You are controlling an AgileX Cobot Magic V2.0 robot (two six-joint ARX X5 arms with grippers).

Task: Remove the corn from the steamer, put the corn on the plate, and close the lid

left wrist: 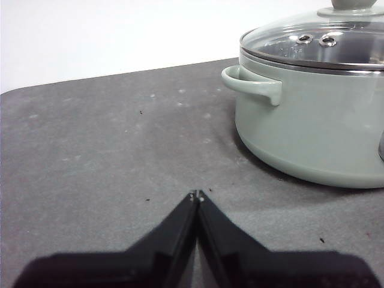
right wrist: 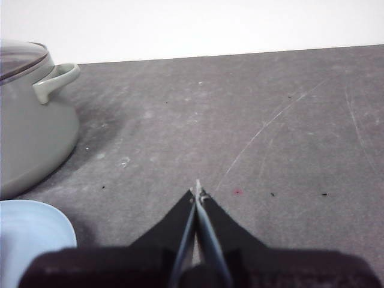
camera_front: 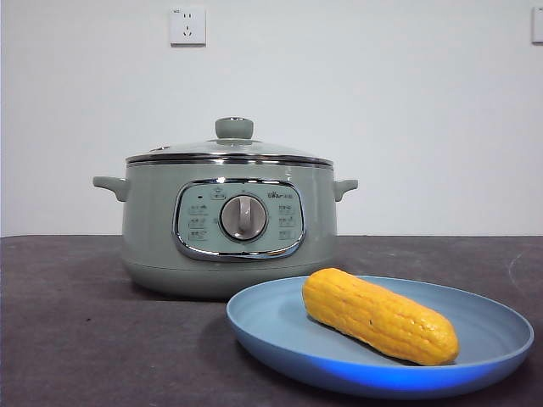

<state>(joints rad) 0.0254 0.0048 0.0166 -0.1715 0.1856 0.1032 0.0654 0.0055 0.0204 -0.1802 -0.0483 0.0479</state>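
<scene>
The yellow-orange corn lies on the light-blue plate in front of the sage-green steamer. The glass lid with its green knob sits on the steamer's rim. My left gripper is shut and holds nothing; it hovers over bare table to one side of the steamer, whose lid shows closed. On the other side my right gripper is shut and empty, beside the steamer and an edge of the plate. Neither gripper shows in the front view.
The dark grey table runs back to a white wall with a power socket. Bare tabletop lies on both sides of the steamer.
</scene>
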